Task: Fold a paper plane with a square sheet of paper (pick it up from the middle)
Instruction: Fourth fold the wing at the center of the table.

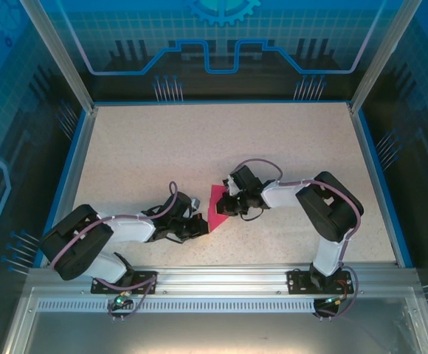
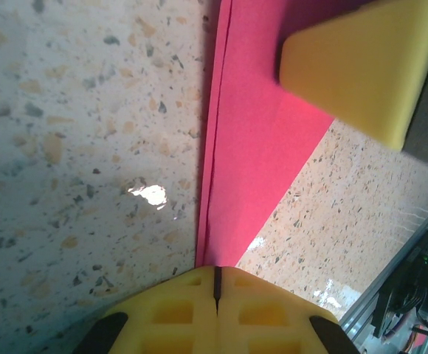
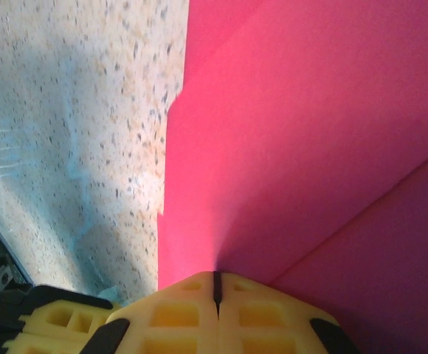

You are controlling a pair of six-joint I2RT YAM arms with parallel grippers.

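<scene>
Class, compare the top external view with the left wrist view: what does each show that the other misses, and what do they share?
Top external: the left arm and right arm whole, and the blue rim. Left wrist: close up, the layered edge of the paper, meeting the shut left gripper. Shared: paper, that gripper, the speckled table.

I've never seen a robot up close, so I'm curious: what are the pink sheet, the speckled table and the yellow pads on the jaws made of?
Pink sheet: thin matte paper, judging by its sharp creases and layered edge.
Table: speckled stone-look surface, perhaps laminate; a glare spot suggests slight gloss.
Yellow pads: matte, probably foam or soft rubber, with moulded square pockets.
</scene>
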